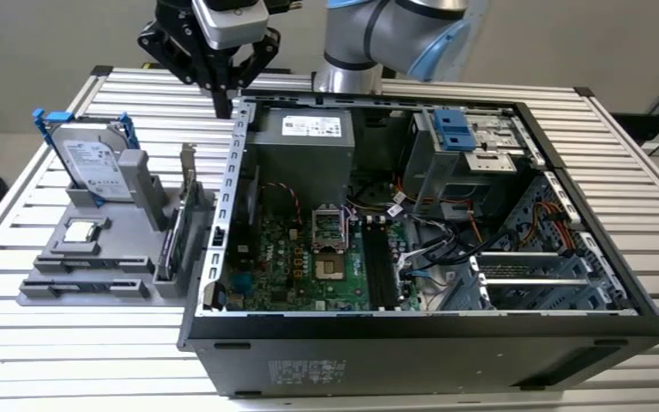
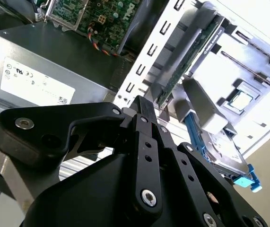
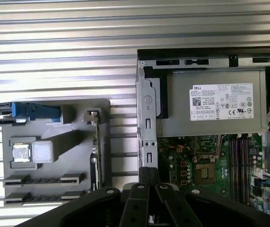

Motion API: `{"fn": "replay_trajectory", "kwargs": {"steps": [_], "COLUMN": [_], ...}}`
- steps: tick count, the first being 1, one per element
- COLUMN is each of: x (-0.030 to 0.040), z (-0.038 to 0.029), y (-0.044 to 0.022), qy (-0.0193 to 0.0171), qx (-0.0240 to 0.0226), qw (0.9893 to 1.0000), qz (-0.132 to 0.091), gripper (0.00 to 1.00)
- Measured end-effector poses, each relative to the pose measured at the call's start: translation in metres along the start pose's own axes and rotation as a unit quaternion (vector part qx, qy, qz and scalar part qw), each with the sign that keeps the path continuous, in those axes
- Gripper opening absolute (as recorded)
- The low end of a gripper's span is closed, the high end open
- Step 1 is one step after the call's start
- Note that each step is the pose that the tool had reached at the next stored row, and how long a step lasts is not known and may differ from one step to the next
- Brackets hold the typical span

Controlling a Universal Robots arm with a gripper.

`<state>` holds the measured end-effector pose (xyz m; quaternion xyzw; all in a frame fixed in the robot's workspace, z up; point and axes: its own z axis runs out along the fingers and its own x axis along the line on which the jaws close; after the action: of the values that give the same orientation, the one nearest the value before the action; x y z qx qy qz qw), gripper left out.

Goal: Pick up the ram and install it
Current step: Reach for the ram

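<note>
Slatted metal forms the counter (image 1: 66,343), which carries one open computer case (image 1: 421,360) and one grey holder (image 1: 89,287) beside it, toward the exterior view's left.

One tool (image 1: 224,107) hangs by the far corner of the case, on the holder's side. Its two fingers (image 2: 142,118) are pressed together with nothing between them. Whether the tips touch the case rim cannot be told.

Just past the tips, inside the case, sits one grey power supply box (image 1: 301,146). One green main board (image 1: 306,257) lies nearer the exterior camera.

The holder carries five parts:
- one hard drive (image 1: 89,163) in a blue frame
- one processor chip (image 1: 80,230)
- one card (image 1: 196,193) with a metal bracket
- two ram (image 1: 169,249) sticks

The ram sticks stand on their long edges in the holder, in its near part toward the exterior camera and well apart from the tool. Their long axes run square to the case's side wall, from left to right. In the first wrist view they show as thin dark lines.
</note>
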<state>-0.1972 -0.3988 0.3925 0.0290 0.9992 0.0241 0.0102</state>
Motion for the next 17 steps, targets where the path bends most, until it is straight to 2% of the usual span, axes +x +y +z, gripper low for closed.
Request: {"fn": "replay_trajectory", "kwargs": {"steps": [17], "x": [0.0252], "z": [-0.0005], "y": [-0.0014], "qy": [0.0001], "qx": [-0.0001], "qw": [1.0000], "qz": [-0.002], "gripper": [0.00]}}
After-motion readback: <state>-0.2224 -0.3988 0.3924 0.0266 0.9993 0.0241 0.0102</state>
